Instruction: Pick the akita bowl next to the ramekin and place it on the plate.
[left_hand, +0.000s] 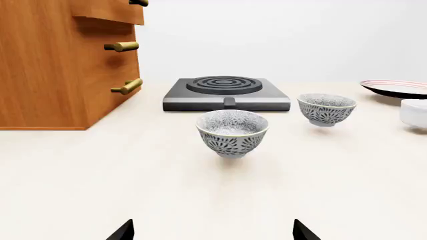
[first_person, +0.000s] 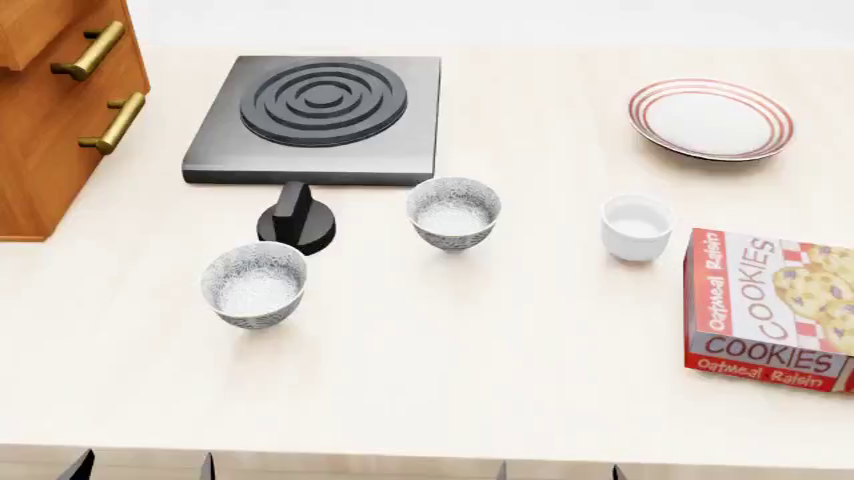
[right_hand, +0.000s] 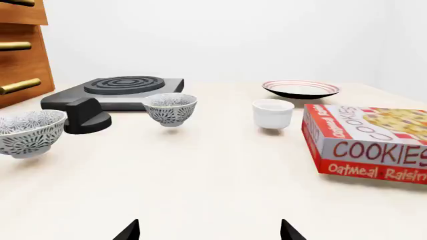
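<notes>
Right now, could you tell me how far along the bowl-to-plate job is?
Nothing looks done yet: the akita bowl beside the ramekin sits on the counter, and the plate is bare. Nothing is in hand; both grippers appear open, low at the near edge. Reaching, grasping, carrying and placing all remain.

Red cookie box (first_person: 770, 310) at the near right of the counter, "COOKIES" in large red letters on its top and side, "Oatmeal Raisin" in white script along its red edges, no other readable text
</notes>
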